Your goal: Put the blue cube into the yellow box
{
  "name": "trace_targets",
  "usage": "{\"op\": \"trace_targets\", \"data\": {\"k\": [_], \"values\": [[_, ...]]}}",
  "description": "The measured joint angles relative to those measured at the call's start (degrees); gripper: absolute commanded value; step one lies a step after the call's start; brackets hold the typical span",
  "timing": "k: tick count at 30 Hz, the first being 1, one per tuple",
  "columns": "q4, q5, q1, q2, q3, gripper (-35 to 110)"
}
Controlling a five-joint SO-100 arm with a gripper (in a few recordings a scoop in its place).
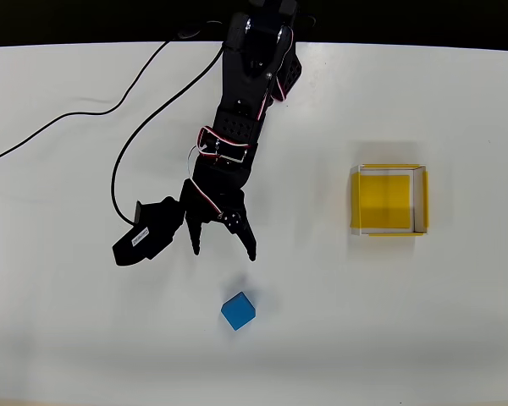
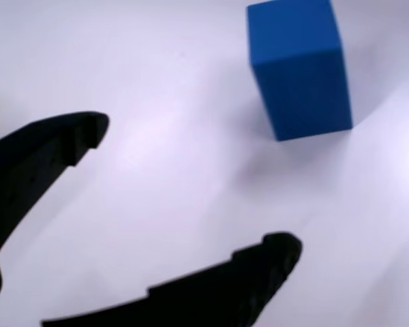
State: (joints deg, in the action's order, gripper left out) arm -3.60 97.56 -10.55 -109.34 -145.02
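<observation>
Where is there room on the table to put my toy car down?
Lots of bare white table lies below the yellow box and right of the blue cube. The lower left corner is free too. It is crowded in the middle, where the open hand hovers near the cube, and the upper left has cables.

Matt blue cube [image 2: 298,68]; smooth white table [image 1: 457,321].

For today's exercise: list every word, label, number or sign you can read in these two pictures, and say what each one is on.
White sticker on the black motor block beside the gripper, overhead view: it carries print, but too small to read.
Blue cube: plain faces, no text.
Yellow box: no text.
So nothing can be read.
</observation>
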Motion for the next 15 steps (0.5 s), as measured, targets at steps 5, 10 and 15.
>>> {"op": "trace_targets", "data": {"k": [5,10,15], "values": [[-5.71,0.00,0.00,9.14,6.59,55],[-11.60,0.26,0.53,15.82,9.93,56],[-16.08,0.53,2.20,21.88,12.66,56]]}}
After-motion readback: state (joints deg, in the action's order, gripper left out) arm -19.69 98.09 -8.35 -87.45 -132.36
